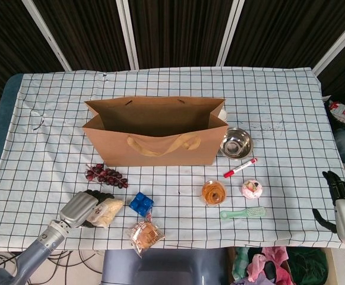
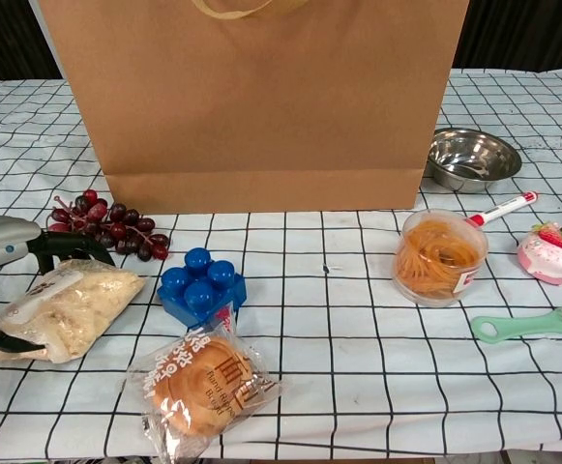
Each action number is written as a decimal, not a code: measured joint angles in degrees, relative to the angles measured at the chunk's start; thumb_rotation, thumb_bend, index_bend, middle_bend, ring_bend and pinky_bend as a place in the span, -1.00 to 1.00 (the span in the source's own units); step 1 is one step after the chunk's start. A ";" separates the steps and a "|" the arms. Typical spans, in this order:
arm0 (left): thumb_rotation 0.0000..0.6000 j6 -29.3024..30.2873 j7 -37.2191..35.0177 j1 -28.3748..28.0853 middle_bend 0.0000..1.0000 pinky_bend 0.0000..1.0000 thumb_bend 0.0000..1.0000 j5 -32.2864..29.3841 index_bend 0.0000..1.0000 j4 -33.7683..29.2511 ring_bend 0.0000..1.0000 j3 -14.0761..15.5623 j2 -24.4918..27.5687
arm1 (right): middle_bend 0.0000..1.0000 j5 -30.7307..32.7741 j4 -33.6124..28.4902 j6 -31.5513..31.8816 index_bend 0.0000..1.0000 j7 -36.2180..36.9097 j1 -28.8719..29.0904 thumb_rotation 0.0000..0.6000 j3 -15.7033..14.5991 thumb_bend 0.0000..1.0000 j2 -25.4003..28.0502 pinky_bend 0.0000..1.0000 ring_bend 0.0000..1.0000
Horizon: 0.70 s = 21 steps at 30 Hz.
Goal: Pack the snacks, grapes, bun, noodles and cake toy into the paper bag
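None of the five items is packed yet: my left hand (image 1: 84, 208) grips the clear snack packet (image 2: 63, 307) before the open brown paper bag (image 1: 154, 133), my right hand (image 1: 341, 199) idle, empty, fingers apart.

In the chest view the left hand (image 2: 5, 246) is cut by the picture's left edge, and its grip on the snack packet (image 2: 63, 307) beneath it is partly hidden. The paper bag (image 2: 261, 97) beyond the hand is cropped at the top. The right hand (image 1: 341, 199) is seen only at the head view's edge.
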 measured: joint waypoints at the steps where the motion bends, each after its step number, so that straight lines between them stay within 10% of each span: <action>1: 1.00 0.01 -0.01 0.00 -0.22 -0.23 -0.30 -0.03 -0.48 -0.04 -0.35 -0.02 0.03 | -0.83 0.01 0.02 0.01 -0.84 0.01 0.01 1.00 0.03 -0.62 -0.02 -0.50 -0.62; 21: 1.00 9.96 -3.56 1.09 -0.22 -0.19 -0.27 6.27 -0.45 -6.00 -0.35 -1.52 5.14 | -0.83 0.66 0.15 -0.30 -0.84 0.10 0.05 1.00 0.20 -0.62 -0.14 -0.50 -0.62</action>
